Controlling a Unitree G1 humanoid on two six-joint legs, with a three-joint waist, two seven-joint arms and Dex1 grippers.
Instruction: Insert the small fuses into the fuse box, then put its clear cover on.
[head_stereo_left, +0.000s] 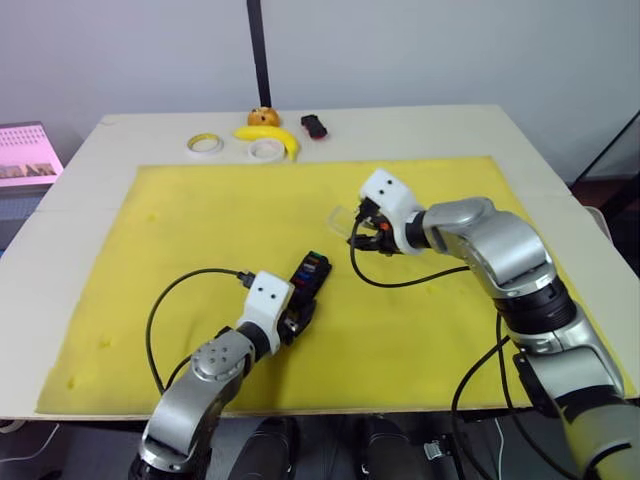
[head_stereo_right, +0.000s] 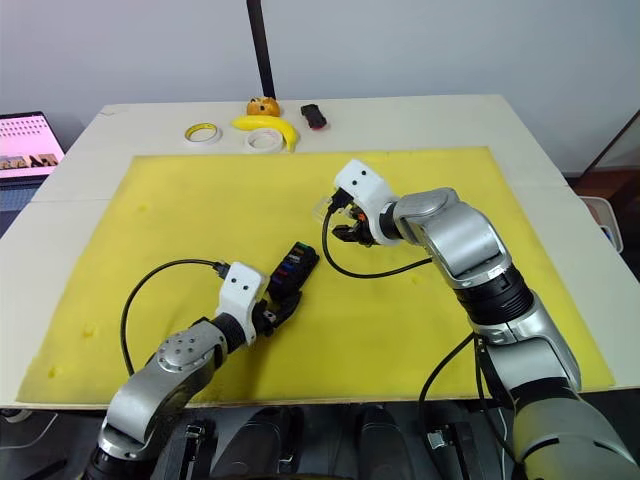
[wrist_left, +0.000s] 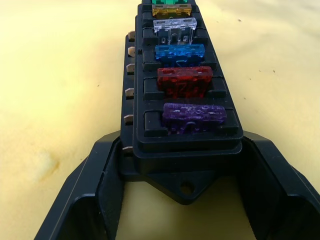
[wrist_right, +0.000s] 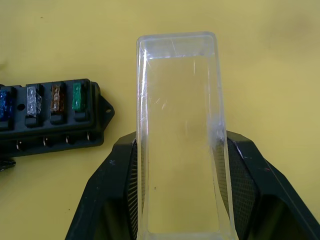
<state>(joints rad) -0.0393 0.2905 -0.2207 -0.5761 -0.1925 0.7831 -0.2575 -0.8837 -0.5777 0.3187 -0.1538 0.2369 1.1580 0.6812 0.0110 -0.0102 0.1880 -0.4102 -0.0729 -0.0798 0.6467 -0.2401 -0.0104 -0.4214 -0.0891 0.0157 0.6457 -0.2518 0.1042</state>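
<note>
The black fuse box (head_stereo_left: 310, 272) lies on the yellow mat (head_stereo_left: 200, 230), and my left gripper (head_stereo_left: 299, 310) is closing on its near end. In the left wrist view the fingers (wrist_left: 100, 170) are at both sides of the fuse box (wrist_left: 185, 135). Its slots hold the small fuses in a row: purple (wrist_left: 194, 114), red (wrist_left: 185, 80), blue (wrist_left: 180, 52), clear grey (wrist_left: 174, 25), then yellow and green. My right gripper (head_stereo_left: 365, 232), over the mat's middle right, is shut on the clear cover (wrist_right: 180, 100), held a little above the mat beyond the box's far end (wrist_right: 50, 120).
At the table's far edge sit two white tape rolls (head_stereo_left: 205, 145) (head_stereo_left: 266, 150), a banana (head_stereo_left: 275, 135), a small orange object (head_stereo_left: 262, 116) and a small black-and-red object (head_stereo_left: 314, 126). A lit screen (head_stereo_left: 25, 155) stands off the table's left side.
</note>
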